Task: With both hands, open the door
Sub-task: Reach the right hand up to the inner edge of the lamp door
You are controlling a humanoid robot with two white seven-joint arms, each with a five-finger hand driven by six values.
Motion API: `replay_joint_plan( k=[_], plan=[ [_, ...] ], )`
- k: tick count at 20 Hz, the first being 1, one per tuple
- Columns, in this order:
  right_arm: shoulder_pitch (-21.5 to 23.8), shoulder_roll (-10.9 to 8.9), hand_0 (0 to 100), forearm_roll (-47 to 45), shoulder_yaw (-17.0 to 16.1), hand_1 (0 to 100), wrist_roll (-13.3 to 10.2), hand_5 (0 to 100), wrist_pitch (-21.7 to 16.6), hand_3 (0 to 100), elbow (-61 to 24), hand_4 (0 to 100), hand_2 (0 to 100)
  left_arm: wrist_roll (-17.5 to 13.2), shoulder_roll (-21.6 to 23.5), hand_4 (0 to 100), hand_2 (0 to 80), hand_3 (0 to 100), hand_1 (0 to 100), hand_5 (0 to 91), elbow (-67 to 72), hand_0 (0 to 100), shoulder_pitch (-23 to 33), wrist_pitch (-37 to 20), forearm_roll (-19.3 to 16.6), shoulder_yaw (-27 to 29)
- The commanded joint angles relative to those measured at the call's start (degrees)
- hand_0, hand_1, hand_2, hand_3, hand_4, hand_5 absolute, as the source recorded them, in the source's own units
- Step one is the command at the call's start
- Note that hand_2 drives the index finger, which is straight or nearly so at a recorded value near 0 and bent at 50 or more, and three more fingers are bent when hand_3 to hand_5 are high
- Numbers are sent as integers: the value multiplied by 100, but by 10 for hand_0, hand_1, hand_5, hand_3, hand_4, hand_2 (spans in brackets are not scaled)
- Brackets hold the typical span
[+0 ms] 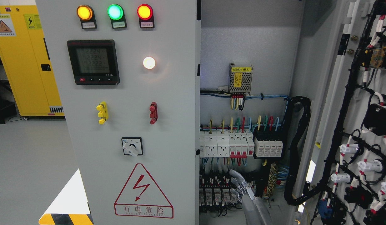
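- One robot hand [243, 187] reaches up from the bottom edge inside the open cabinet; fingers extended and released, grasping nothing, and it belongs to the right arm.
- Its fingertips sit before the relay rows, below the white breakers [225, 145].
- The right door [352, 125] stands swung wide; the left door [130, 109], lamps lit, remains closed.

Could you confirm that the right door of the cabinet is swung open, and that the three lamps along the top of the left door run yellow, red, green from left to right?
Not quite: the head view shows the lamps on the left door running yellow, green, red. The right door is indeed swung open.
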Motion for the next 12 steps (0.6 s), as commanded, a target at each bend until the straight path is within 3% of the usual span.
replay_joint_plan(
  k=[1, 4, 12],
  plan=[
    [-1111, 323, 263, -7, 6, 0, -14, 0, 119, 0, 981, 0, 0, 29, -97, 0, 0, 0, 0, 0, -122, 0, 17, 6, 1, 2],
    [-1525, 332, 263, -15, -160, 0, -14, 0, 224, 0, 1483, 0, 0, 20, -114, 0, 0, 0, 0, 0, -131, 0, 17, 6, 1, 11],
    [-2185, 306, 263, -552, -161, 0, -5, 0, 268, 0, 2432, 0, 0, 29, -150, 0, 0, 0, 0, 0, -131, 0, 17, 6, 1, 2]
  ],
)
